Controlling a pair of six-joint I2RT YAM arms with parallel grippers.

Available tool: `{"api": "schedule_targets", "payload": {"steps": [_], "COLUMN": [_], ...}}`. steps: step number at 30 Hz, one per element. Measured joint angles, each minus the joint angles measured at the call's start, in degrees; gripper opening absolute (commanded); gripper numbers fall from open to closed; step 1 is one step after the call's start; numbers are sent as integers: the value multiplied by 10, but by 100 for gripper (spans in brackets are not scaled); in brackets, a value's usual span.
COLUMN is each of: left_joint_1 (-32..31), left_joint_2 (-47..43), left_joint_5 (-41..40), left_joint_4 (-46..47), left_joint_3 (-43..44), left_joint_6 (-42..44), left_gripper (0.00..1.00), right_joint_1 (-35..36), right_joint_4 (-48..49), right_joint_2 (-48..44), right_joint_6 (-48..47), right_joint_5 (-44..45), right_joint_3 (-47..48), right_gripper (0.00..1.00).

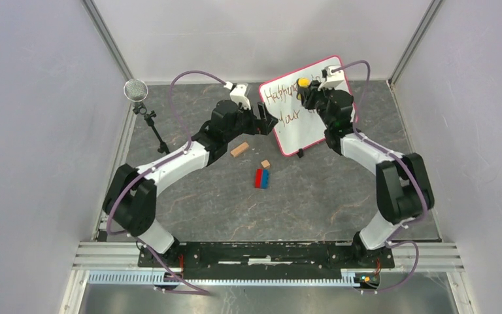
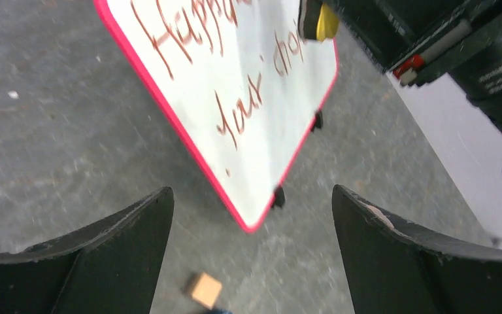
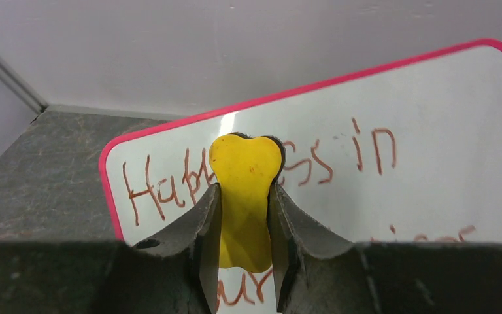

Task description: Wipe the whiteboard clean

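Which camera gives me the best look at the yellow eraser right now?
Right wrist: the yellow eraser sits centre frame, pinched in the right claw, in front of the whiteboard. The top view shows only a small yellow spot; the left wrist view catches just its edge at the top.

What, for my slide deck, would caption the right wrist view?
Right gripper clamps a yellow eraser in front of the whiteboard, its red handwriting not yet wiped.

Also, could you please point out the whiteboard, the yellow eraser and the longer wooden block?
whiteboard (image 1: 304, 134): top view, blank lower face.
yellow eraser (image 3: 244, 173): right wrist view, upper body.
longer wooden block (image 1: 240, 150): top view, its middle.
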Motion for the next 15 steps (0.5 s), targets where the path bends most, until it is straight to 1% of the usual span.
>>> {"api": "schedule_targets", "payload": {"steps": [4,8,11,15], "left_joint_1": [28,77,109,134], "left_joint_2": [58,76,95,144], "left_joint_5": [-6,-8,10,65], "left_joint_4": [43,92,132,187], "left_joint_3": [51,53,53,63], "left_joint_6": [-9,-28,-40,-53], "left_gripper": [88,83,75,71], "right_joint_1": [-22,-20,-15,-4], "right_joint_4": [25,26,26,14], "right_joint_2": [71,101,109,124], "right_joint_6": [-14,-32,-45,-65], "right_joint_5": [-120,-197,-223,-229], "right_joint_3": [47,55,64,96], "right_gripper": [13,13,12,13]}}
